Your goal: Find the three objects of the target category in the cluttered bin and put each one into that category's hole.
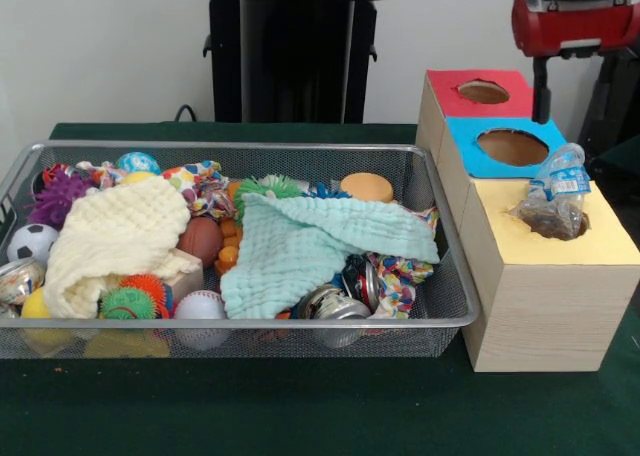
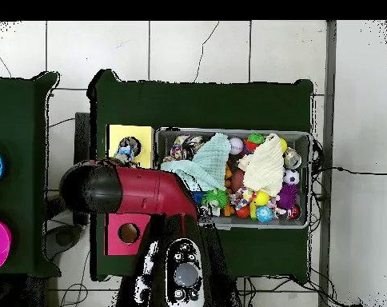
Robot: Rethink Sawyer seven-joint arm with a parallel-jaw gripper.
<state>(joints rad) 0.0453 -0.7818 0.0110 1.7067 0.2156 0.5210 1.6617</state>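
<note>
The silver wire mesh bin [image 1: 250, 147] stands at the left on the green table and also shows in the overhead view [image 2: 311, 180]. It holds balls, rope toys, crushed cans [image 1: 335, 304] and two cloths. Three wooden boxes stand in a row to its right, with a red top [image 1: 450, 98], a blue top [image 1: 470, 141] and a yellow top [image 1: 600, 238]. A crumpled plastic bottle [image 1: 552, 201] sticks out of the yellow box's hole. The red arm [image 1: 575, 21] hangs above the boxes, with a black part [image 1: 541, 86] below it. The gripper itself does not show clearly.
A cream cloth [image 1: 115, 236] and a mint cloth [image 1: 310, 241] cover much of the bin. A baseball [image 1: 200, 304], a soccer ball [image 1: 32, 242] and a purple spiky ball [image 1: 58, 194] lie among the clutter. In the overhead view the arm [image 2: 141, 192] covers the blue box.
</note>
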